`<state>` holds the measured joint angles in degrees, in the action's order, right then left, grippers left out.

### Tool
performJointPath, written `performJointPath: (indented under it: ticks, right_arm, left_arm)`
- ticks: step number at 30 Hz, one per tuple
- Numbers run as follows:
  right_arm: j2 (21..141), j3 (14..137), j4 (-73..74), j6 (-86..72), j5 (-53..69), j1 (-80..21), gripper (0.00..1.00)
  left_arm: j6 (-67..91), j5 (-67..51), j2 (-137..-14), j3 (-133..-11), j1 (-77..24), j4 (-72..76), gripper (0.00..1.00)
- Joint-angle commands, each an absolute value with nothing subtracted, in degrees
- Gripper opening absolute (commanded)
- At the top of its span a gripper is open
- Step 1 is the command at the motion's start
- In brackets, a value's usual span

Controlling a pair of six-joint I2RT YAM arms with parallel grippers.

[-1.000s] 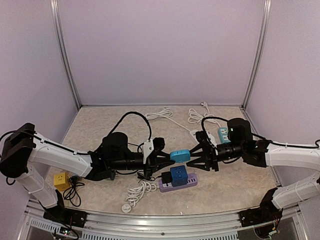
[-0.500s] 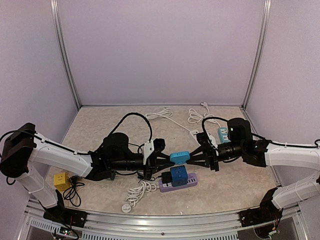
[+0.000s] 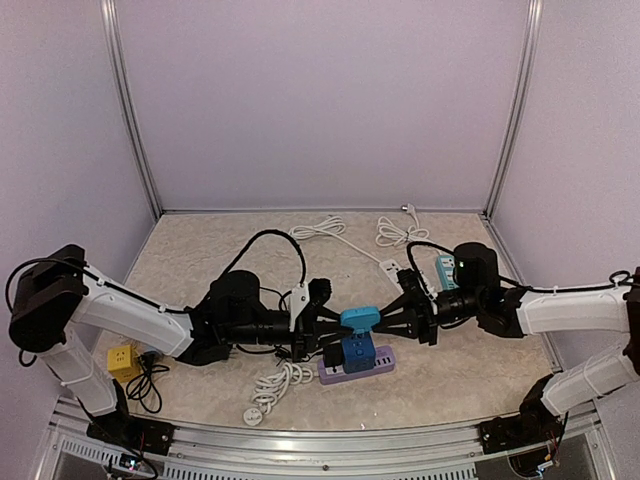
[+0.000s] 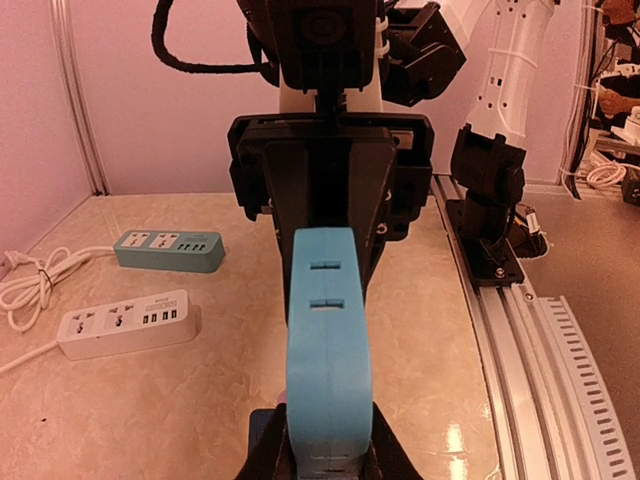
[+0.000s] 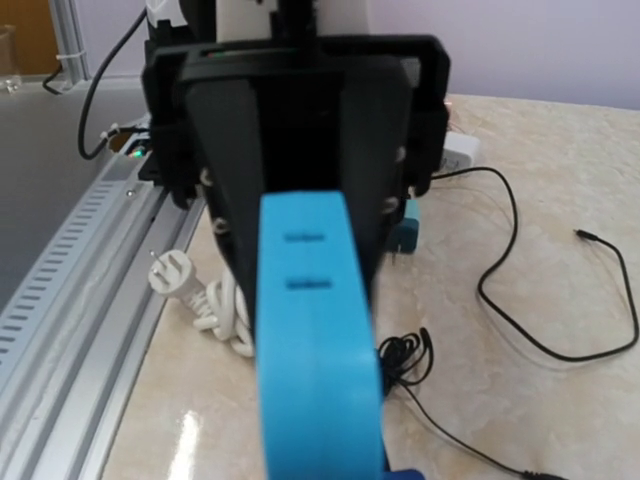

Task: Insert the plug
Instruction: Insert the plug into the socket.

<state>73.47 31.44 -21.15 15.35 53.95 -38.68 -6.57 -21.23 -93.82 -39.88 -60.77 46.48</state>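
The plug (image 3: 359, 317) is a light blue block with two slots on its upper face, held level between both arms just above a blue cube adapter (image 3: 358, 352) that sits on a purple power strip (image 3: 368, 369). My left gripper (image 3: 338, 322) is shut on its left end. Black fingers (image 4: 262, 455) hug both sides of the plug (image 4: 328, 340) in the left wrist view. My right gripper (image 3: 384, 321) is shut on the other end. In the right wrist view the plug (image 5: 312, 340) fills the foreground and hides my own fingertips.
A black plug (image 3: 331, 356) sits in the purple strip's left end. A white power strip (image 4: 125, 323) and a teal one (image 4: 168, 250) lie behind the right arm. A coiled white cable (image 3: 275, 385), a yellow cube (image 3: 123, 362) and a thin black lead (image 5: 520, 300) lie nearby.
My right gripper went from open to shut on the plug's right end. The plug has sunk slightly toward the blue cube adapter. The left arm has barely moved.
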Motion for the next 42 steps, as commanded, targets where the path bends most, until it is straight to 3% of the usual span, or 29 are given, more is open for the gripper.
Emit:
performJointPath:
  ticks: [1,3,13,42]
  right_arm:
    - [75.5,30.9,-25.6,14.1,57.8,-37.7,0.0]
    - [76.8,31.2,-25.9,13.9,57.8,-37.7,0.0]
    - [83.2,31.8,-24.9,16.0,52.0,-37.7,0.0]
    - [81.7,32.1,-19.1,17.9,51.1,-37.7,0.0]
  left_arm:
    - [-3.7,-23.8,-95.5,-40.5,-59.4,47.0,0.09]
    - [-3.3,-24.3,-95.9,-40.7,-59.1,47.3,0.0]
    - [-7.0,-20.4,-102.1,-42.0,-59.0,49.6,0.0]
    - [-9.0,-17.1,-103.3,-41.6,-60.9,47.3,0.0]
